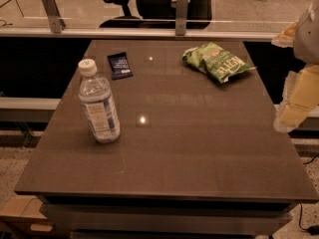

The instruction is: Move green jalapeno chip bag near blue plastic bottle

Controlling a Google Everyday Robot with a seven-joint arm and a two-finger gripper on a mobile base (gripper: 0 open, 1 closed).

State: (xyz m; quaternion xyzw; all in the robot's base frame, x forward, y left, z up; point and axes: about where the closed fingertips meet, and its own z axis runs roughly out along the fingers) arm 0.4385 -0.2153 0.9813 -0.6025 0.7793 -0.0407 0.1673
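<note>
The green jalapeno chip bag lies crinkled on the far right part of the dark table. The blue plastic bottle, clear with a white cap and a pale label, stands upright on the left side of the table. My gripper hangs at the right edge of the view, just beyond the table's right side, to the right of the bag and a little nearer the front. It is apart from the bag and holds nothing that I can see.
A small dark-blue flat packet lies at the far left of the table, behind the bottle. A glass partition with metal posts runs behind the table, with an office chair beyond it. Cardboard boxes sit on the floor at lower left.
</note>
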